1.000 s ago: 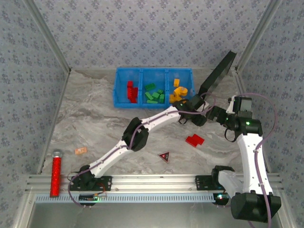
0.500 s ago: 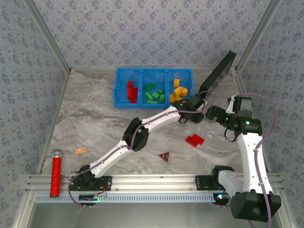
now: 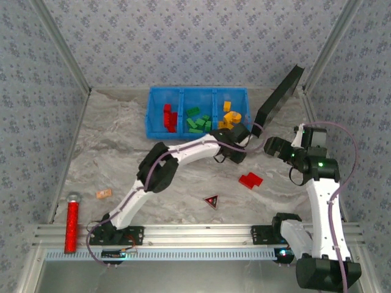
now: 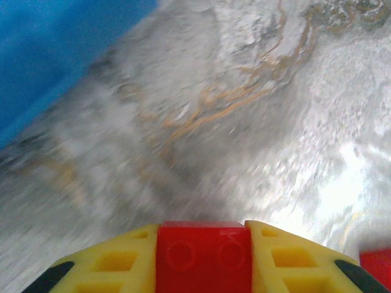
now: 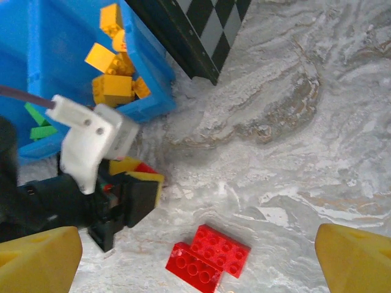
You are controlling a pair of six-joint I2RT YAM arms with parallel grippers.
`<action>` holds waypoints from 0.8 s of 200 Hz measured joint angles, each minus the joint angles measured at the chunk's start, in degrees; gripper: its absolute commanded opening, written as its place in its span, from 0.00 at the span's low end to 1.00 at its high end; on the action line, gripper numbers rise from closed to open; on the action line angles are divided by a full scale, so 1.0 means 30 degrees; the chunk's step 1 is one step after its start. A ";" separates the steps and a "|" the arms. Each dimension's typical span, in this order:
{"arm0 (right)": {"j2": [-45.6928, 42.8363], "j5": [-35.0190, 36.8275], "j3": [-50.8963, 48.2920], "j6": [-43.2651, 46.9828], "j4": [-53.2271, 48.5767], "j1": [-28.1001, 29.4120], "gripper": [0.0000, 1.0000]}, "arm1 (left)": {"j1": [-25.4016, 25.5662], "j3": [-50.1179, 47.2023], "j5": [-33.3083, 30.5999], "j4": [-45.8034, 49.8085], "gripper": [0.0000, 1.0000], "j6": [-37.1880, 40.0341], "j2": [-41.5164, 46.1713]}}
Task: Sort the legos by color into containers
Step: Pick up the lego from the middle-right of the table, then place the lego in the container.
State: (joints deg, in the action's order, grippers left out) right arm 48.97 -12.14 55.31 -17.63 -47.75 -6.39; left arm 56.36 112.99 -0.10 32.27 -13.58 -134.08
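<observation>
1. Far L of the left claw (image 3: 232,154), by the near rail: a red cylinder (image 3: 72,223) lying on the bench (image 3: 122,152), w/ a small orange bit (image 3: 104,193) near it on its R.
2. Just beyond the left claw, at the far side of the bench, sits the blue tray (image 3: 197,113). It has 3 compartments: red legos (image 3: 168,117) in the L one, green legos (image 3: 198,121) in the mid one, yellow-orange legos (image 3: 229,117) in the R one.
3. The left claw is low over the bench, in front of the tray's R compartment and outside it. It is pinching a red brick (image 4: 204,250) btwn its yellow pads (image 4: 263,241).
4. A dark red triangle (image 3: 212,200) lies flat on the bench, nearer the arm bases than the left claw and a bit to its L.
5. Two loose red legos lie side by side on the bench btwn the two claws, nearer the bases than either and touching neither.
6. The right claw (image 3: 273,146) is near the left claw, on its R, apart from it and facing it. Its fingers (image 5: 354,259) are spread wide w/ nothing held.
7. A dark checkered board (image 3: 280,94) leans beyond the right claw, next to the tray's R end.
</observation>
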 measured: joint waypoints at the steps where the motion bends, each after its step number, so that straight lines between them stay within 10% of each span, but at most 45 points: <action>1: -0.0015 -0.0015 0.0000 0.0000 0.0007 0.0000 1.00 | -0.0044 -0.0124 0.0000 0.0000 0.31 0.0007 0.0153; 84: 0.0860 -0.1122 -0.0576 -0.0350 0.1144 0.0240 1.00 | -0.5894 -0.4692 -0.2149 -0.1384 0.33 0.0444 0.8262; 160: 0.1821 -0.1872 -0.0605 -0.0335 0.1290 0.0758 1.00 | -1.0316 -0.2477 -0.3840 -0.1209 0.33 0.0517 0.4962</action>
State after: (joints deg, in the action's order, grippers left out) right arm 54.43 -17.76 53.49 -18.63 -43.88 -4.12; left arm 25.41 105.56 -11.62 28.64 -12.03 -119.20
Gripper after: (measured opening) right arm 0.997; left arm 0.336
